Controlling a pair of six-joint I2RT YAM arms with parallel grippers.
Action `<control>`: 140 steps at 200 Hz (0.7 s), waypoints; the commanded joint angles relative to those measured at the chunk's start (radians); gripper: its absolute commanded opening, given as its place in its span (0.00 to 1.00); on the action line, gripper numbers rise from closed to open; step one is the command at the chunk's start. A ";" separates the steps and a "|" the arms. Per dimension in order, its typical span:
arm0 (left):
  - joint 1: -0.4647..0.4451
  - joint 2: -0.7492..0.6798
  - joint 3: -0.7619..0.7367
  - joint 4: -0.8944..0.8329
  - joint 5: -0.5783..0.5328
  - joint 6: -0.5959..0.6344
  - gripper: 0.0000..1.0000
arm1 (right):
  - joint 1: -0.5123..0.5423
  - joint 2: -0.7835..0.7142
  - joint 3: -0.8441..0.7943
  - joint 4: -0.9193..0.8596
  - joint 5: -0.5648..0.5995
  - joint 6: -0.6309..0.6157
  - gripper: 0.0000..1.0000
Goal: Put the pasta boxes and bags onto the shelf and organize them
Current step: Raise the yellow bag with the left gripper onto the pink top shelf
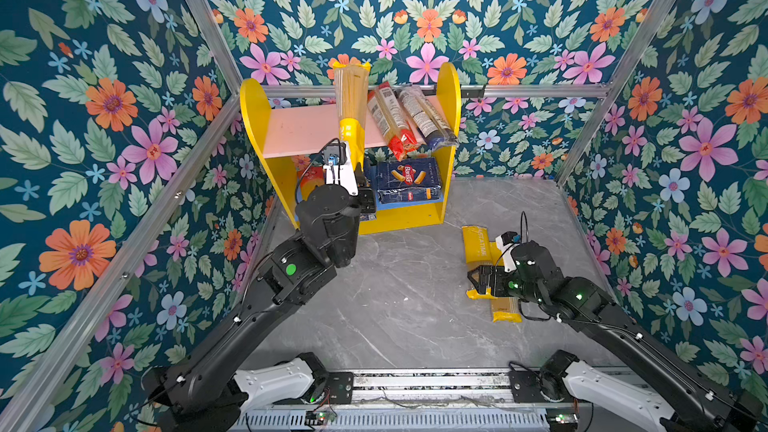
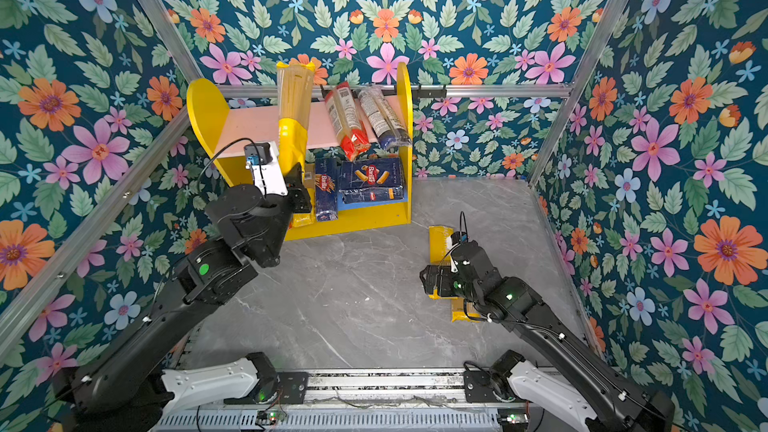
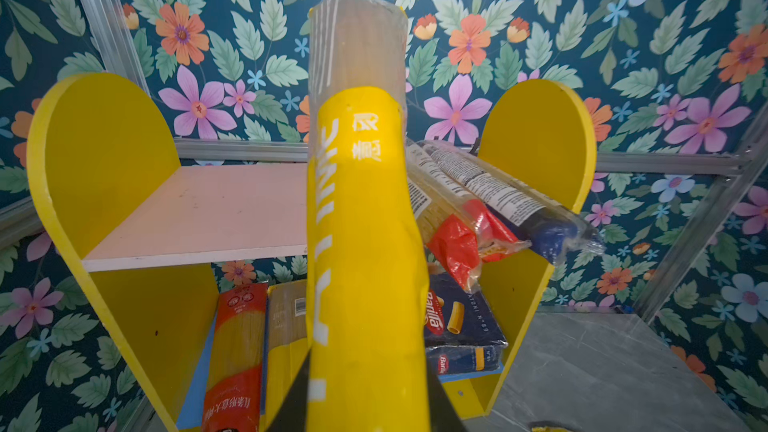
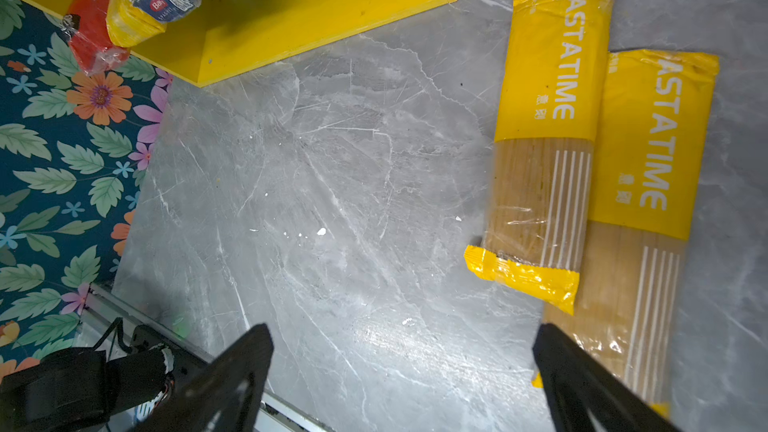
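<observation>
Against floral walls [image 1: 104,118], my left end effector [image 3: 369,371], clamped low on the upright yellow bag [image 1: 351,105], may tip it into the red bag [image 1: 391,120] overhanging the shelf's [image 1: 255,118] pink board [image 1: 303,126]; right end effector [image 4: 403,328] gapes empty.

You have four yellow spaghetti bags [image 3: 365,243] [image 3: 286,326] [image 4: 548,76] [image 4: 656,139], two red-and-clear spaghetti bags [image 3: 457,238] [image 3: 237,347], one clear spaghetti bag [image 3: 519,205] with a blue end, two dark blue Barilla boxes [image 2: 372,176] [image 2: 325,191], one wide, one narrow, and one two-tier shelf [image 3: 104,151]
</observation>
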 commanded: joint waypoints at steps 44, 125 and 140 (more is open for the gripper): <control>0.207 0.185 0.192 0.086 0.250 -0.143 0.00 | -0.002 -0.018 -0.027 0.000 0.020 -0.021 0.99; 0.346 0.447 0.418 0.085 0.277 -0.380 0.00 | -0.028 -0.006 -0.031 0.010 0.017 -0.041 0.99; 0.348 0.463 0.411 0.096 0.266 -0.409 0.00 | -0.035 -0.007 -0.034 0.009 0.016 -0.044 0.99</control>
